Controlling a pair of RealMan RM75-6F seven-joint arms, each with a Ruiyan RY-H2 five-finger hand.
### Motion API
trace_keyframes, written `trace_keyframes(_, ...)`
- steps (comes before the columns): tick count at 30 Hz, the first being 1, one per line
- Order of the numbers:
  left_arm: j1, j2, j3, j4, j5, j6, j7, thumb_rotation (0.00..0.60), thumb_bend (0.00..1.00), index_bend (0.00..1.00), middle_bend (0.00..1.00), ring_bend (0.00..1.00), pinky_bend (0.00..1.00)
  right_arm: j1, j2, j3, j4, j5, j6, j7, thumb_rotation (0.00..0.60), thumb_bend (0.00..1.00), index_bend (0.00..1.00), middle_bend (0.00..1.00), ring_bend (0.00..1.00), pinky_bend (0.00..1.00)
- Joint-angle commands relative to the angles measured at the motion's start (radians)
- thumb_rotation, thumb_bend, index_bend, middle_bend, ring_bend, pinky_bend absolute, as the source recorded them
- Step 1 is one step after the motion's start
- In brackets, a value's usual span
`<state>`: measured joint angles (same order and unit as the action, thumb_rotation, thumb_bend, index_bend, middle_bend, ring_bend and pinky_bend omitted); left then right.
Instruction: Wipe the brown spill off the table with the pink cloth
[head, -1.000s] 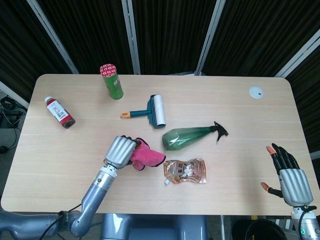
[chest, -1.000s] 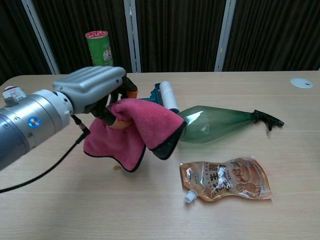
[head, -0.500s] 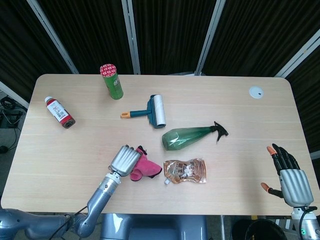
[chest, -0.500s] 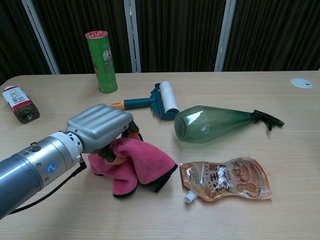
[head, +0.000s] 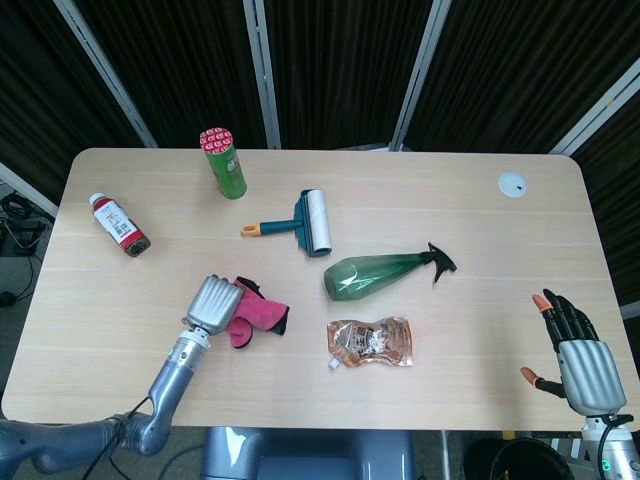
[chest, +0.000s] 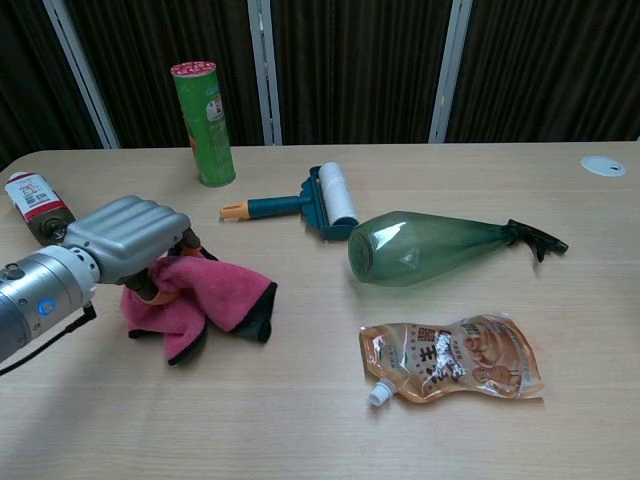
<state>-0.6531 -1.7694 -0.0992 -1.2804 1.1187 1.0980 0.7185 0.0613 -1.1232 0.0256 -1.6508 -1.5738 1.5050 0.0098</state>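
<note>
Left hand (chest: 130, 240) grips pink cloth (chest: 205, 295) bunched on counter (chest: 300, 420), folds trailing toward right. Cloth soft, light, limp; hold by bunched centre. Right hand (head: 580, 350) idle, fingers apart.

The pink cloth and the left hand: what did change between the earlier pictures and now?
The left hand, gripping the crumpled pink cloth, brought it down from the air onto the table and dragged it leftward, away from the flat brown sauce pouch. The green plastic spray bottle, lint roller and the open right hand stayed as they were.
</note>
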Motion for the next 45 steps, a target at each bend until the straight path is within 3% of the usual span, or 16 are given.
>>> trace_keyframes(1,0.011,0.04,-0.013,0.064,-0.027,-0.026,-0.033,0.6,0.55,0.88,0.62,0.57,0.56,0.001,0.002,0.001,-0.001,0.002,-0.002,0.005,0.6,0.07,0.0,0.0,0.0,0.13)
trace_keyframes(13,-0.014,0.049,-0.059,0.22,-0.039,-0.103,-0.157,0.6,0.55,0.88,0.62,0.57,0.56,0.003,0.002,0.002,-0.005,0.008,-0.011,0.006,0.6,0.07,0.0,0.0,0.0,0.13)
trace_keyframes(20,-0.081,-0.073,-0.076,0.239,-0.013,-0.152,-0.19,0.6,0.55,0.88,0.62,0.57,0.56,0.002,0.005,0.006,-0.007,0.022,-0.014,0.013,0.6,0.07,0.0,0.0,0.0,0.13)
trace_keyframes(37,-0.112,-0.261,-0.038,0.118,0.059,-0.121,-0.17,0.6,0.55,0.88,0.63,0.57,0.57,-0.01,0.014,0.004,-0.001,0.016,0.005,0.019,0.6,0.07,0.0,0.0,0.0,0.13)
trace_keyframes(45,-0.107,-0.239,-0.048,0.099,0.06,-0.099,-0.134,0.6,0.55,0.88,0.63,0.57,0.57,-0.012,0.014,0.004,-0.003,0.013,0.009,0.015,0.6,0.07,0.0,0.0,0.0,0.13)
